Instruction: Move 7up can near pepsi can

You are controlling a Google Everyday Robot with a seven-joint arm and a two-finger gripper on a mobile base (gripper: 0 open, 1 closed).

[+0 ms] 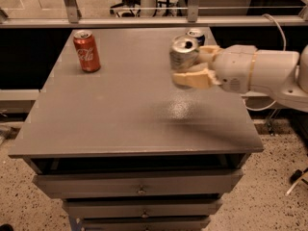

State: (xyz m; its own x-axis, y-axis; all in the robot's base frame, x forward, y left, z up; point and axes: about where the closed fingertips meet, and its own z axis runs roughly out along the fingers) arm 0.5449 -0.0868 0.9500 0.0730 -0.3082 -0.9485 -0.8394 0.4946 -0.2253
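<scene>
Three cans in view; 7up can (183, 55) held up off grey surface (120, 114) by gripper (190, 65), fingers (193, 79) tight on its sides, just in front of half-hidden pepsi can (196, 33); red cola can (87, 51) standing well apart, back left

My cream gripper (188, 67), above the grey table (120, 114), clasped the silver 7up can (183, 56); the Coca-Cola can (86, 51) was red.
</scene>
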